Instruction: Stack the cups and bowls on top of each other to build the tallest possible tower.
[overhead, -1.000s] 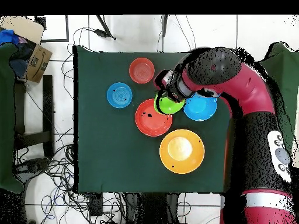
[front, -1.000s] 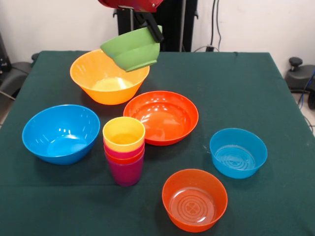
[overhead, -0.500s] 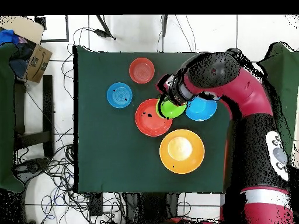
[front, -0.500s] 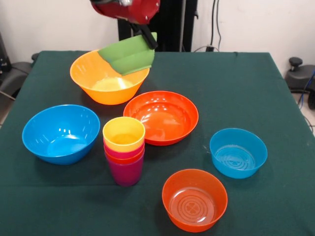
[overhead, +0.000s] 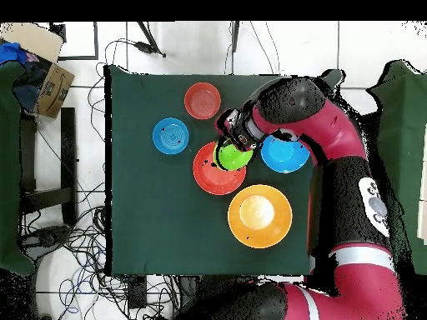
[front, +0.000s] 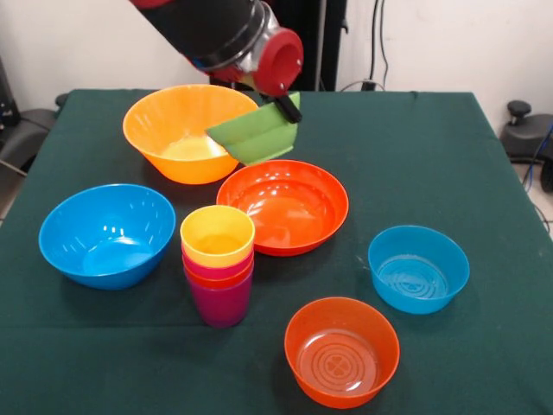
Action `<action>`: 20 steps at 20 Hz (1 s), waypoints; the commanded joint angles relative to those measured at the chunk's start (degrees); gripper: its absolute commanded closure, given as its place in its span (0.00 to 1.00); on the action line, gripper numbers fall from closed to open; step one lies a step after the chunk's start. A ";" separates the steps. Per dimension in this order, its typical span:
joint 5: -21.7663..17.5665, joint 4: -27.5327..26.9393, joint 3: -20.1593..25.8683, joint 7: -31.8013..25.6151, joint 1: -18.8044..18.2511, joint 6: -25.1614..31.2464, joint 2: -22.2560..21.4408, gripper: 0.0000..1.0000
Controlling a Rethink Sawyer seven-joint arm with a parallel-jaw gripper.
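My gripper is shut on the rim of the small green bowl, which hangs tilted in the air over the far edge of the wide red-orange bowl. From above, the green bowl overlaps the red-orange bowl. The tower is a stack of cups with a purple base and a yellow top, standing left of the red-orange bowl. The arm hides it in the overhead view. The large orange-yellow bowl sits at the back left.
A large blue bowl rests at the left. The small blue bowl and the small translucent orange bowl sit at the front right. From above, my arm covers part of the large blue bowl.
The green bowl has moved from over the orange-yellow bowl to the right and down, toward the red-orange bowl. The arm has swung lower into the front view.
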 commanded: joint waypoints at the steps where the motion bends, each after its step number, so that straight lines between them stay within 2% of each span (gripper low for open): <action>1: 0.82 0.51 -0.73 11.74 1.42 2.46 1.02 1.00; 6: -0.09 2.89 -2.19 9.15 -0.23 1.80 -0.56 1.00; 13: -1.01 2.02 -3.74 6.76 -1.51 3.40 -1.44 1.00; 17: 0.05 0.14 -3.57 7.41 -1.45 0.91 -1.31 1.00; 18: 0.12 -3.44 -3.15 8.64 -0.78 1.24 0.44 1.00; 19: 0.49 -3.83 -3.05 8.89 -0.72 0.77 0.59 1.00; 20: 0.61 -6.58 -2.75 9.70 -0.17 0.96 1.90 1.00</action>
